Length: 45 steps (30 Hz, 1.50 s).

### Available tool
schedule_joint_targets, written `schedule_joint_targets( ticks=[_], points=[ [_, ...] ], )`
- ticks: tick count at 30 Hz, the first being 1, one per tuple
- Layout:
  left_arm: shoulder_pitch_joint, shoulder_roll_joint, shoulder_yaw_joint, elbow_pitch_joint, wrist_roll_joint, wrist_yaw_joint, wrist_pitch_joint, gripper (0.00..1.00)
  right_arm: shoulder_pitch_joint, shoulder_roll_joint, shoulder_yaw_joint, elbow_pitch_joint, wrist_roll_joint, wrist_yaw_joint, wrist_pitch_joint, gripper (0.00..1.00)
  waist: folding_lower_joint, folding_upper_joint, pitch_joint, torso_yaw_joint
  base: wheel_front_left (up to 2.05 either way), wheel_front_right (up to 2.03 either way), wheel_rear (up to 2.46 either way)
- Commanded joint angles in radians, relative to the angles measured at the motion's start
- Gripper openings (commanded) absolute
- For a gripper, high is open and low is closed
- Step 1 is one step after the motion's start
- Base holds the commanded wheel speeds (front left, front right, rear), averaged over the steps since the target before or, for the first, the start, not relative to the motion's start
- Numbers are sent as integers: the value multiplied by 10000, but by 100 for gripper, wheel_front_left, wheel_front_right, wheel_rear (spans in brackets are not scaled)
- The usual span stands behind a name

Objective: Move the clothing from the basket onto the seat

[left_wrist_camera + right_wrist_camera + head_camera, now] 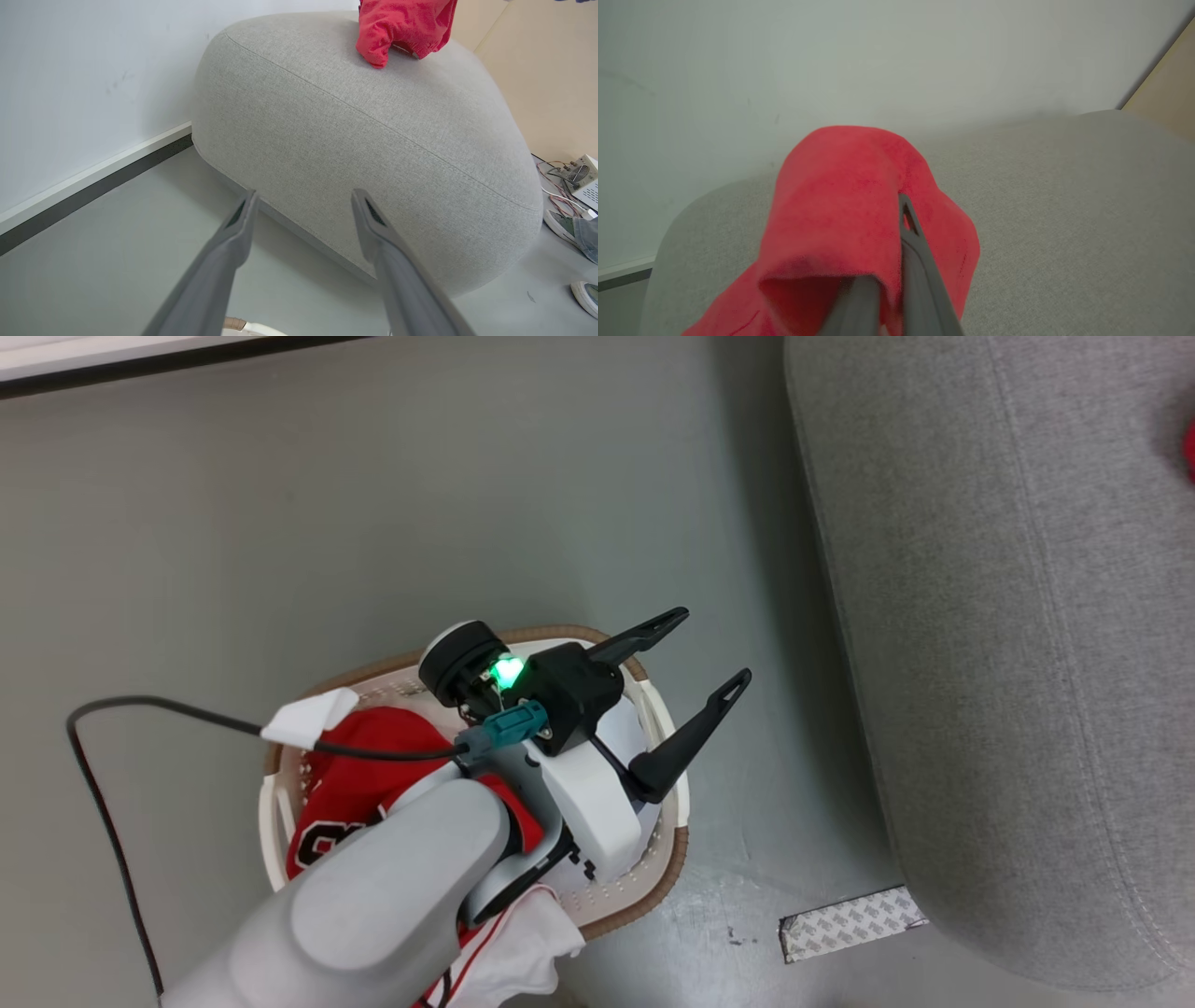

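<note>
The pale forearm of the left arm is being seen closest, reaching over the basket. Beyond it, the left end effector is being held with its two dark fingers spread wide, with nothing being gripped or touched between them. Its tips are being pointed past the basket rim toward the seat. In the left wrist view the left end effector is again being shown spread above the grey floor, aimed at the rounded side of the seat. The right end effector is being pressed together on a red garment, which is being draped over one finger so that its tip is being hidden. This red garment is being hung over the top of the seat, its lower folds appearing to touch the woven fabric. More clothing, bright red with dark-and-white markings and a white lining, is being shown crumpled inside the basket, which is being stood on the floor near the seat.
</note>
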Motion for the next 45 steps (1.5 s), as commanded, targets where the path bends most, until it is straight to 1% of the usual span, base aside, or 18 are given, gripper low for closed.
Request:
schedule_joint_targets(
  ticks=[1, 5, 6, 7, 8, 9, 11, 12, 16, 19, 21, 24, 30, 34, 36, 41, 45],
  points=[
    [-38, -5, 16, 68, -8, 28, -99, 100, -201, -95, 283, 286, 159, -22, 456, 0, -2, 0, 61, 108, 0, 0, 0],
    [-73, -22, 44, 170, -61, 45, -204, 100, -300, -113, 916, 884, 493, -22, 1687, 0, -2, 0, 74, 157, 0, 0, 0],
    [-73, -22, 44, 170, -61, 45, -204, 100, -300, -113, 916, 884, 493, -22, 1687, 0, -2, 0, 74, 157, 0, 0, 0],
    [-66, -29, 44, 198, -73, 46, -204, 100, -305, -139, 1072, 988, 542, -22, 1960, 0, -2, 0, 69, 164, 0, 0, 0],
    [-55, -37, 32, 224, -90, 43, -233, 100, -334, -163, 1211, 1062, 585, -22, 2140, 14, -2, 0, 59, 166, 0, 0, 0],
    [-48, -42, 29, 257, -109, 38, -259, 100, -369, -176, 1323, 1111, 628, -22, 2249, 44, -2, 0, 42, 165, 0, 0, 0],
    [-9, -60, 26, 345, -156, 25, -327, 100, -301, -140, 1581, 1174, 767, -22, 2497, 87, -2, 0, -49, 161, 0, 0, 0],
    [18, -84, 29, 392, -192, 32, -340, 100, -270, -176, 1702, 1175, 783, -22, 2554, 100, -2, 0, -110, 156, 0, 0, 0],
    [148, -179, 20, 634, -278, 10, -530, 100, -27, -291, 2215, 1102, 813, -22, 2488, 100, -2, 0, -535, 136, 0, 0, 0],
    [364, -241, 47, 932, -444, -5, -760, 100, 245, -434, 2733, 1022, 697, -22, 2611, 100, -2, 0, -1138, 78, 0, 0, 0],
    [525, -252, 129, 1112, -593, 59, -949, 100, 336, -492, 3011, 810, 732, -22, 2564, 100, -2, 0, -1541, -5, 0, 0, 0],
    [870, -230, 271, 1372, -792, 126, -1158, 100, 611, -637, 3508, 372, 673, -22, 2544, 100, -2, 0, -2208, -118, 0, 0, 0],
    [1504, -298, 675, 1704, -1244, 310, -1597, 100, 961, -1104, 4115, -942, 895, -22, 2261, 100, -2, 0, -3602, -139, 0, 0, 0],
    [1871, -305, 1061, 1794, -1429, 477, -1749, 100, 1237, -1402, 4306, -1771, 938, -22, 1977, 100, -2, 0, -4424, 3, 0, 0, 0],
    [2049, -254, 1312, 1800, -1476, 571, -1783, 100, 1427, -1511, 4464, -2171, 737, -22, 1859, 100, -2, 0, -4772, 94, 0, 0, 0],
    [2508, -46, 2049, 1786, -1593, 827, -1831, 100, 2015, -1229, 4240, -3168, 584, -22, 1057, 100, -2, 0, -5473, 375, 0, 0, 0],
    [2974, 195, 2893, 1588, -1348, 1074, -1833, 100, 2809, -912, 3631, -3729, 324, -22, 290, 100, -2, 0, -5894, 695, 0, 0, 0]
  ],
)
